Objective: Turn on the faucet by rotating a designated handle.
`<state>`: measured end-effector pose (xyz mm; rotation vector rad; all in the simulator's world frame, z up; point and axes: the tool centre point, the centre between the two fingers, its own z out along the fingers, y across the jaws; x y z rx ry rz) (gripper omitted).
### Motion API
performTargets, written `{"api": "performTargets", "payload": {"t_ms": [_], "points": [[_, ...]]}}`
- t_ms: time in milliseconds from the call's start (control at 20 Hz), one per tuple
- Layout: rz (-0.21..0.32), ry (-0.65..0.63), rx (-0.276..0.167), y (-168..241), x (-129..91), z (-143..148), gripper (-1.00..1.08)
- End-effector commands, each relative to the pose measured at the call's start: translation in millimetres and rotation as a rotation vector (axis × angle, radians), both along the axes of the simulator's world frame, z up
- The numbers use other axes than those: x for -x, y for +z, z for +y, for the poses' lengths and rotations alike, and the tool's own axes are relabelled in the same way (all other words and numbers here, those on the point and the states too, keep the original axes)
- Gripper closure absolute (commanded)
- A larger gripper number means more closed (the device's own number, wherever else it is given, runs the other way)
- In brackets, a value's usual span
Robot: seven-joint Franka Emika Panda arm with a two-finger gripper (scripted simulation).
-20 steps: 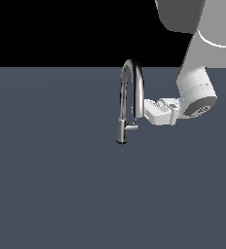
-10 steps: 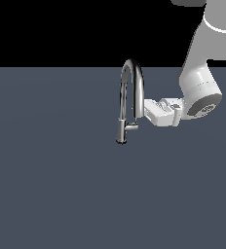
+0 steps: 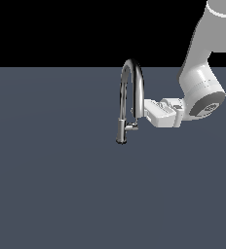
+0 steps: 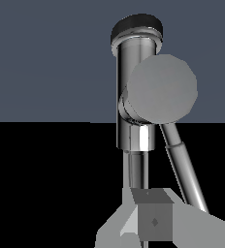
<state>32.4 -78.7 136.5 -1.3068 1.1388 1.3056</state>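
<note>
On the flat slate-grey floor point(image 3: 51, 194), mid-scene, stands the chrome faucet point(image 3: 131, 92), long axis upright, gooseneck arching overhead.
From outside, its stubby cylindrical handle point(image 3: 131, 127) pokes sideways toward the exterior view's right; the white gripper point(image 3: 145, 111) sits level just beside the spout. Up close from the wrist, the handle's round flat end point(image 4: 162, 88) faces me, polished stem behind; whether the fingers point(image 4: 153, 220) are parted or pinched, I cannot tell.

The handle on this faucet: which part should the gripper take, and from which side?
Probably the free end of the handle, the stubby cylinder jutting sideways from the faucet's lower stem. Its round end cap faces the wrist camera, so coming in from the exterior view's right, where the gripper already sits, lets the fingers straddle the cylinder, clear of the arched spout.
</note>
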Motion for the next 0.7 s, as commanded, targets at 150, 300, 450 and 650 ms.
{"api": "performTargets", "payload": {"t_ms": [150,300,450,650], "points": [[0.0,-0.001,0.0,-4,9,-3,1.08],[0.0,-0.002,0.001,-8,19,-5,1.08],[0.001,-0.003,0.001,-12,28,-7,1.08],[0.001,-0.004,0.002,-18,42,-11,1.08]]}}
